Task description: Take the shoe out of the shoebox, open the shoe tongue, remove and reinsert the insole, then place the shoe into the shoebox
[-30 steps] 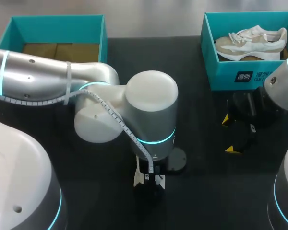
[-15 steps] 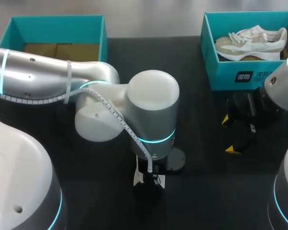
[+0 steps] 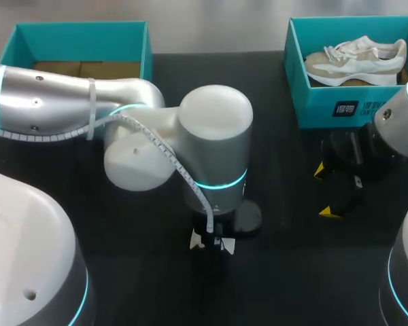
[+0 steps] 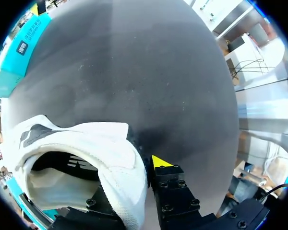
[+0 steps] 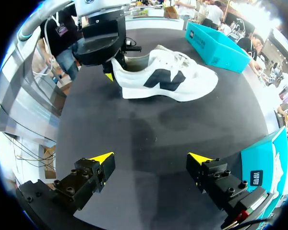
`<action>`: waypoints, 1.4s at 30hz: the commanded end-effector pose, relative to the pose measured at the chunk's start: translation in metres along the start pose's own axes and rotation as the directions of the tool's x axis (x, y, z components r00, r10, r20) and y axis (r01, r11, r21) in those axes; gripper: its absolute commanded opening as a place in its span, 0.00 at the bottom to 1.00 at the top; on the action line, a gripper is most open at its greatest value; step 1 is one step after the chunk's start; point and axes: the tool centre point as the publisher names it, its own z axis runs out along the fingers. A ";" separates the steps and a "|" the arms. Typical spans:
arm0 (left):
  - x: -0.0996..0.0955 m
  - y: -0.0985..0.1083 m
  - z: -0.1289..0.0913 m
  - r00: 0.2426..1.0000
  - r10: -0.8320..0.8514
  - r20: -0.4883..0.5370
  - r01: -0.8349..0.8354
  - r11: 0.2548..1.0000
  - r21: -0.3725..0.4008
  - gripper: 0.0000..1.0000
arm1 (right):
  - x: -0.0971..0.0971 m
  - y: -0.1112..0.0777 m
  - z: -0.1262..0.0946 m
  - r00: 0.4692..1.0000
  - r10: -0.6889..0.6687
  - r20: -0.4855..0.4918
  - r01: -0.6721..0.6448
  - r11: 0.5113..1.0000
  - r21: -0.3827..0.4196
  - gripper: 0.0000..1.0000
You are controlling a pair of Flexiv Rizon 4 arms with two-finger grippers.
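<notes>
A white shoe with a dark side logo lies on its sole on the black table, seen ahead of my right gripper. My left gripper stands over its heel. In the left wrist view the heel wall sits between the fingers: one yellow tip presses it from outside, the other is hidden inside the shoe. From above, my left arm covers nearly all of this shoe. My right gripper hangs open and empty in front of the right shoebox, which holds a second white and beige shoe.
A second teal shoebox stands at the back left, with only brown cardboard showing inside. Bare black table lies between my right gripper and the shoe.
My left gripper's fingers have closed in on the shoe's heel, and its wrist has shifted slightly away from the table's front edge. My right arm has kept still.
</notes>
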 end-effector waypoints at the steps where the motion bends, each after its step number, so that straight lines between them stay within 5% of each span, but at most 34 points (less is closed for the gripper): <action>1: -0.003 0.022 -0.040 1.000 0.014 0.015 -0.014 1.000 0.014 0.00 | 0.001 0.000 0.001 1.000 0.001 0.002 -0.001 1.000 0.002 1.00; 13: -0.037 0.071 -0.125 0.998 0.059 0.037 -0.061 0.997 0.053 0.00 | 0.001 0.000 0.001 1.000 0.001 0.002 -0.001 1.000 0.002 1.00; 29: -0.122 0.111 -0.248 0.994 0.100 0.052 -0.102 0.994 0.035 0.00 | 0.001 0.000 0.001 1.000 0.001 0.002 -0.001 1.000 0.002 1.00; 42: -0.122 0.111 -0.248 0.994 0.100 0.052 -0.102 0.994 0.035 0.00 | 0.001 0.000 0.001 1.000 0.001 0.002 -0.001 1.000 0.002 1.00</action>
